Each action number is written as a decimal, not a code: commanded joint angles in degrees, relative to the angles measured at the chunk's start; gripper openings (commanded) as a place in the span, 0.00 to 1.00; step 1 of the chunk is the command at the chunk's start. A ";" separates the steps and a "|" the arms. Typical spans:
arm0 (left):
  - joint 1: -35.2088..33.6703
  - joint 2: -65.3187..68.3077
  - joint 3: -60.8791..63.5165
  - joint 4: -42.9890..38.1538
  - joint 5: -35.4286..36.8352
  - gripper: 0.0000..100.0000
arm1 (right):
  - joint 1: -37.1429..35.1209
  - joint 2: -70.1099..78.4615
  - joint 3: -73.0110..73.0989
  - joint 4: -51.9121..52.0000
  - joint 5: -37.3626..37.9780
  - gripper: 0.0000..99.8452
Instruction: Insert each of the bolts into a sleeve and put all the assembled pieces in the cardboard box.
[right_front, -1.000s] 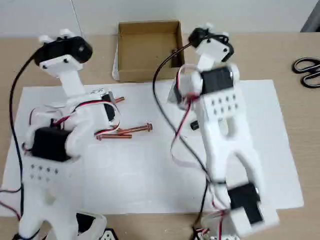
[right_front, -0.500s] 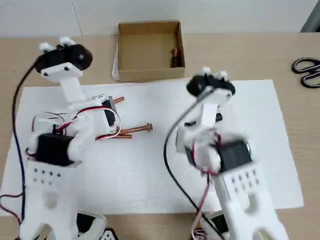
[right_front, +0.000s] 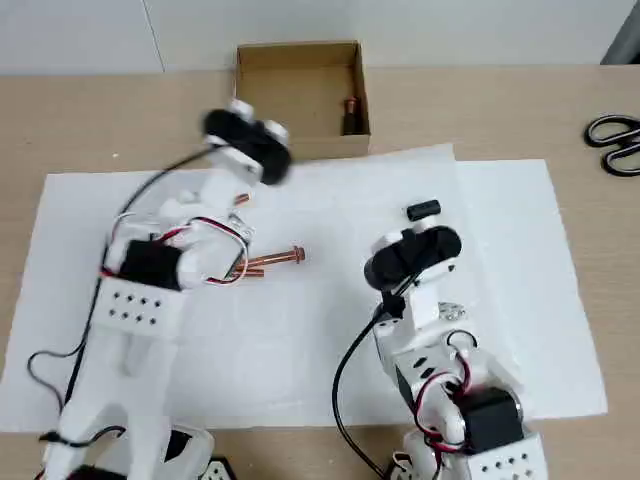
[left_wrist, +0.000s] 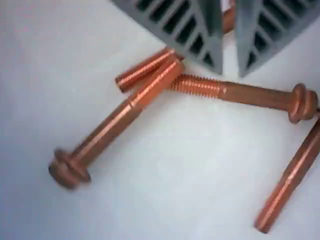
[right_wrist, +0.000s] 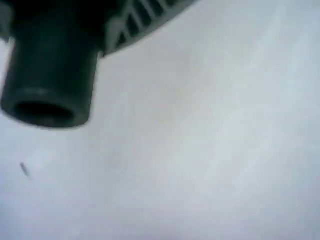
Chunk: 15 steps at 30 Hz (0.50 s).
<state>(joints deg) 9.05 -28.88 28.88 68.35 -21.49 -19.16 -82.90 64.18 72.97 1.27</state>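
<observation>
Second pairing is in hand, I judge (one piece (right_front: 350, 110) already lies in the box (right_front: 298, 50)). My right gripper (right_front: 419, 226) clamps a sleeve (right_wrist: 47, 75) above the paper (right_front: 300, 330). My left gripper (left_wrist: 230, 70), slightly parted, hovers over the bolts (left_wrist: 245, 95). Next: pinch one bolt and line it up with the sleeve.

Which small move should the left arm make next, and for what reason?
Probably lower the left gripper a little and close it on the bolt whose shank runs under the gap between its open fingers. Two other bolts cross near its free end, so a grip away from them seems safer. A black sleeve is ready nearby.
</observation>
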 joint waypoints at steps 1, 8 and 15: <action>2.81 2.64 -0.22 -1.76 -8.18 0.01 | 0.66 -1.80 0.00 -1.36 0.88 0.00; 9.49 8.35 -0.40 -3.96 -16.44 0.01 | 0.66 -1.89 0.00 -1.63 1.05 0.00; 11.34 11.96 -0.66 -5.10 -23.21 0.14 | 1.10 -2.24 0.00 -1.63 0.97 0.00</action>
<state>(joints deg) 20.13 -17.36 28.88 65.45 -43.38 -18.81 -84.48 64.44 72.97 1.89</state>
